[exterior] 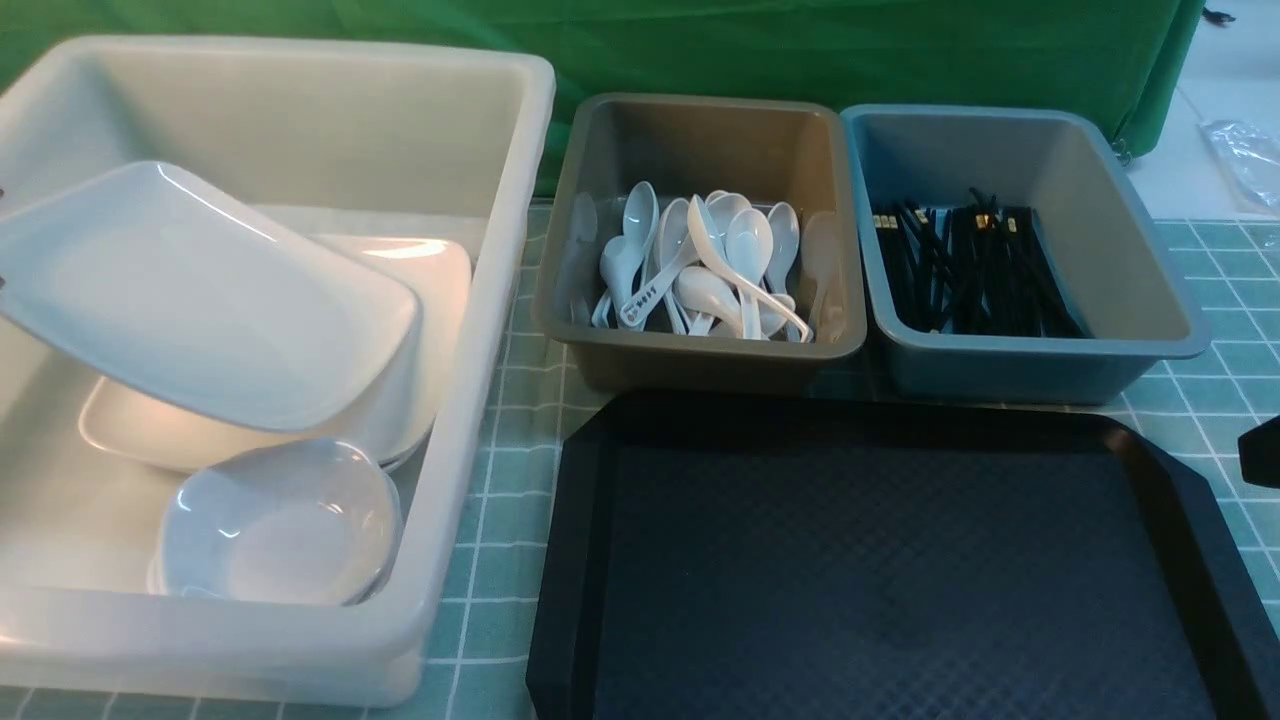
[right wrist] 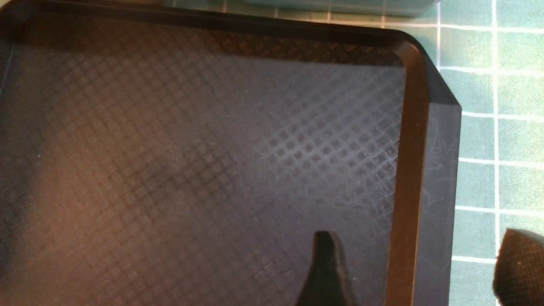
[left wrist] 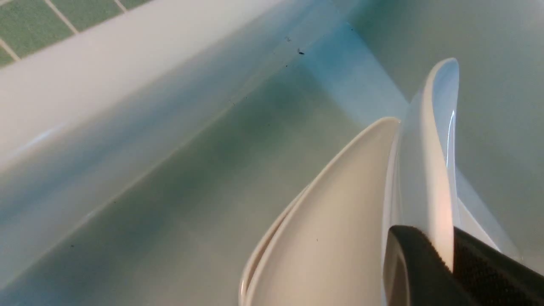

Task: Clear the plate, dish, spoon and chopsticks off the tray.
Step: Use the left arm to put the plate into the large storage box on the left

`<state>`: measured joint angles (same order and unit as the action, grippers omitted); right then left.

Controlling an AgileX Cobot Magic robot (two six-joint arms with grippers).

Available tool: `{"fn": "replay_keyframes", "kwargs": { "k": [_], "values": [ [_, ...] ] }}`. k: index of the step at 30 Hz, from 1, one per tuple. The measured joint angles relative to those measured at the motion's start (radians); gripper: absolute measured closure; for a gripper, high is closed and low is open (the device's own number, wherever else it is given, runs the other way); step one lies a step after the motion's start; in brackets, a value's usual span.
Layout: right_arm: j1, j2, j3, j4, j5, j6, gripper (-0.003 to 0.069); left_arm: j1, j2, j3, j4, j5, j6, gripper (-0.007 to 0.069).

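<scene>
Counter under green grid mat. On it: white tub far from right gripper, grey tub, blue tub, black tray beneath that gripper.

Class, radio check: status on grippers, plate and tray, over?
Left gripper shut on plate, tilted over white tub. Right gripper open, high above the tray rim. Tray bare, nothing blocking.

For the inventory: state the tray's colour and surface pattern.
Black tray with a diamond-textured surface, clearest in the right wrist view.
</scene>
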<state>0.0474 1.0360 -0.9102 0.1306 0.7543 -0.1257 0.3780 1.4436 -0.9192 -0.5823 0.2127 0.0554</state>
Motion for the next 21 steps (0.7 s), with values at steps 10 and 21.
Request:
{"fn": "replay_keyframes", "kwargs": {
  "k": [10, 21],
  "values": [
    [0.000, 0.000, 0.000, 0.004, 0.000, 0.001, 0.0138, -0.047, 0.096, 0.000, 0.028, 0.037, 0.069, 0.0599],
    [0.000, 0.000, 0.000, 0.004, 0.004, 0.001, 0.0138, -0.080, 0.126, 0.000, 0.043, 0.000, 0.069, 0.0591]
  ]
}}
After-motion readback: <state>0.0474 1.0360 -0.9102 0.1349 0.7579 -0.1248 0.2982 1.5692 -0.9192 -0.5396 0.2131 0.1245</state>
